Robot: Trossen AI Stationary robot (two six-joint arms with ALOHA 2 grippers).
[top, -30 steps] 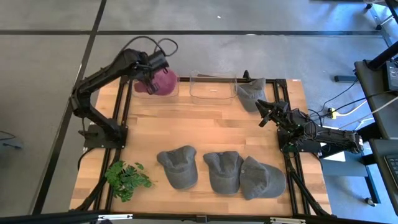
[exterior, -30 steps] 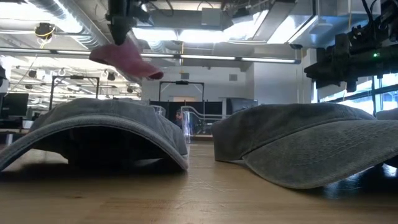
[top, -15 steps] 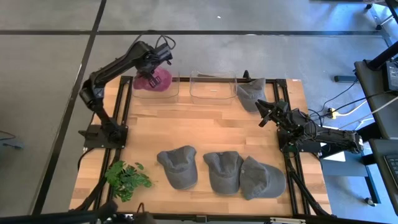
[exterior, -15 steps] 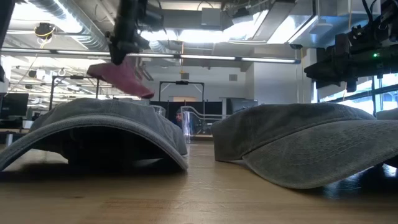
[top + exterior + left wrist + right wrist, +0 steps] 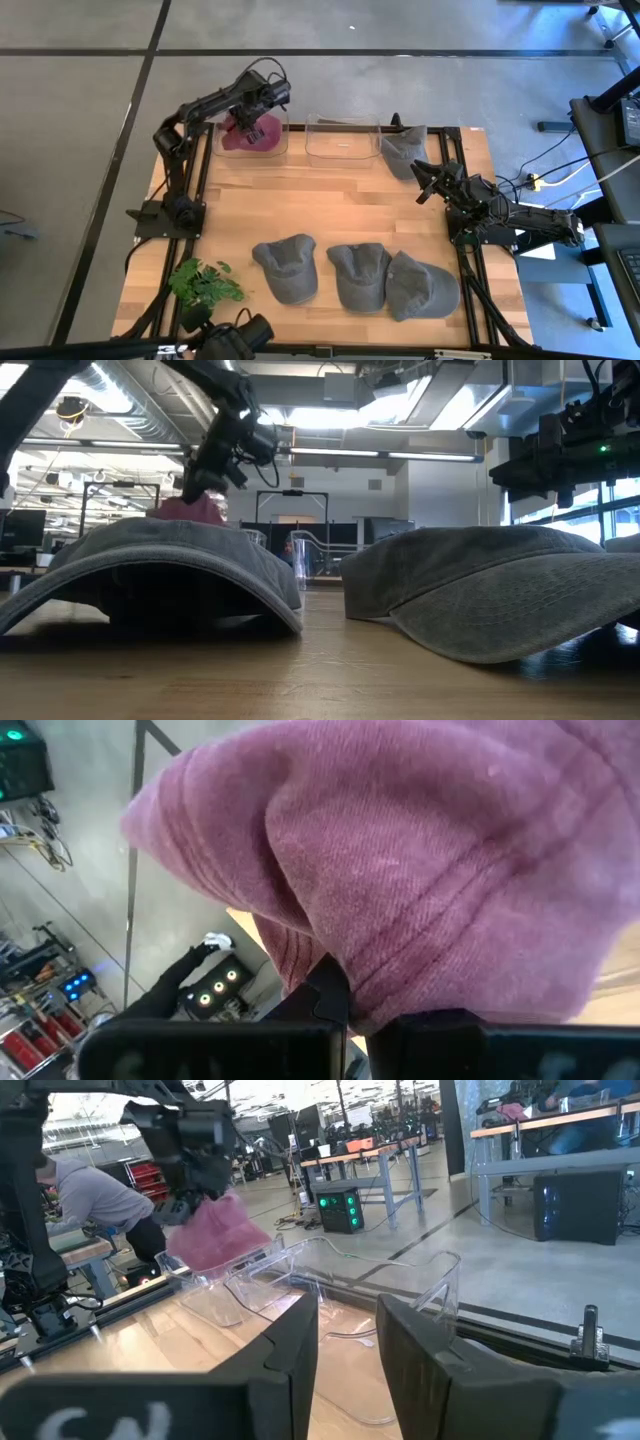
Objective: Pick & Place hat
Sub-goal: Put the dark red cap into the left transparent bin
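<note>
item: pink hat [image 5: 250,133], held by the left gripper [image 5: 243,122] whose fingers pinch its fabric, positioned over and partly down in the left clear bin [image 5: 280,146] at the table's far edge; in the left wrist view the pink cloth [image 5: 420,870] fills the upper and right part of the frame, bunched just above the dark fingers. in the low view the same hat [image 5: 190,509] shows just behind the crown of a grey cap, with the left arm reaching down to it. second clear bin [image 5: 343,139] stands just beside the first, holding nothing visible. grey caps: one [image 5: 402,151] at the far right next to the second bin, three along the near edge [image 5: 287,267], [image 5: 358,275], [image 5: 422,285], the last two touching. right gripper [image 5: 424,181] rests above the right side of the wooden table [image 5: 330,210], fingers slightly parted and holding nothing. green plant sprig [image 5: 204,285] lies at the near left corner. a person in a grey top [image 5: 95,1190] bends over in the room beyond.
</note>
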